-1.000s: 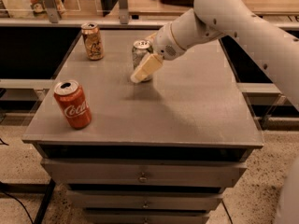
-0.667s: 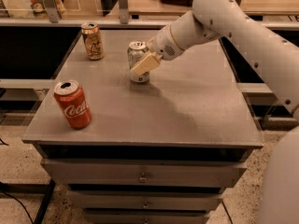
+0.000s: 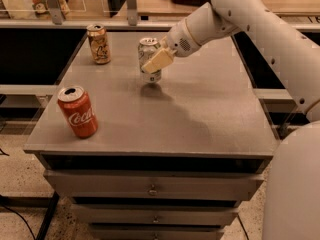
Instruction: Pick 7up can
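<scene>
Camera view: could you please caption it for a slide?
Pincer at the 7up can on the cabinet; Coke can nearer, gold can farther.

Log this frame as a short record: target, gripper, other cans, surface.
target: 7up can, upright, toward the back middle of the table
gripper: gripper at the 7up can, across its front
other cans: red Coca-Cola can front left; gold-tan can back left
surface: grey table top
</scene>
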Robot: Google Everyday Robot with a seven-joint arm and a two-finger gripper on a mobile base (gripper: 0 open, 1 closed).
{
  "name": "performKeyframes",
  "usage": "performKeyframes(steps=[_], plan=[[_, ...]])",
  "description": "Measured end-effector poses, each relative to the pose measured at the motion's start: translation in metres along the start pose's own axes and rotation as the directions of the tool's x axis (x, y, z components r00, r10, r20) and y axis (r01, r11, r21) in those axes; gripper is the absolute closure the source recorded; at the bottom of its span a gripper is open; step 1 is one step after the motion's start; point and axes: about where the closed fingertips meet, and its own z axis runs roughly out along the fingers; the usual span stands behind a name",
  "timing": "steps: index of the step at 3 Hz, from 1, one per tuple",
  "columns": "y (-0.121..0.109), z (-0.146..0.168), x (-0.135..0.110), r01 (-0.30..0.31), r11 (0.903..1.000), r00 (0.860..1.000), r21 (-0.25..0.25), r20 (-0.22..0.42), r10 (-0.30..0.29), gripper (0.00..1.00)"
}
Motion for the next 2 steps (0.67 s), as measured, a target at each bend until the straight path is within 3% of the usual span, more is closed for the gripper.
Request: performKeyframes(steps=[1, 2], plan=[[0.010, -0.032, -0.009, -0.013, 0.9998, 1.000, -0.015, 0.011, 0.013, 1.00], [0.030, -0.071, -0.023, 0.012, 0.9999, 0.999, -0.007, 0.041, -0.011, 1.00]])
